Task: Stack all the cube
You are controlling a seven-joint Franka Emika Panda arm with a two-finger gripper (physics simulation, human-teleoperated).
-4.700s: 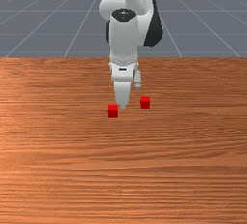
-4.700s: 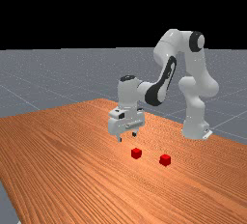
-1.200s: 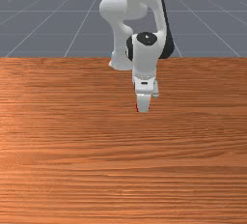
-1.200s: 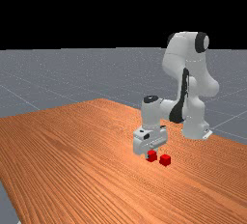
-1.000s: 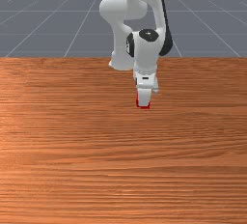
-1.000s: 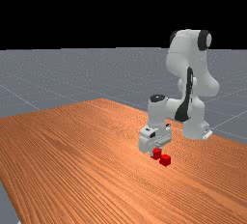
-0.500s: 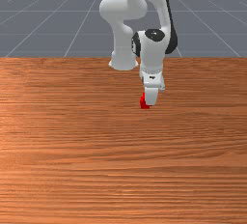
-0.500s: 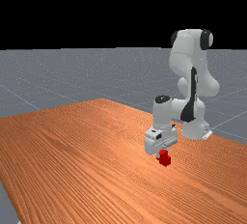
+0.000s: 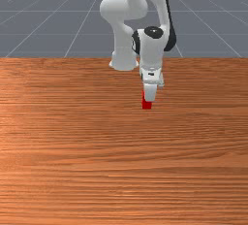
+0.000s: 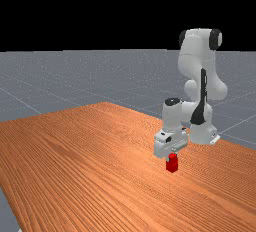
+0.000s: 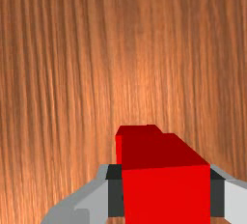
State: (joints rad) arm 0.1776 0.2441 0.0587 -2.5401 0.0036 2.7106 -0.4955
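Table (image 10: 75,171): wood; cubes nearer arm-base edge than opp. edge.
Arm (image 10: 192,56): white/grey, reaching over cubes.
Gripper (image 11: 166,195): fingers (image 11: 115,196) approx. cube-width apart, clamped on upper cube (image 11: 166,203).
Upper cube: just moved from off to one side to over lower cube (image 10: 172,166); stack nearly made. Slight offset poss.; contact can't tell. Next prob.: align, lower, release.
Lower cube: on table.
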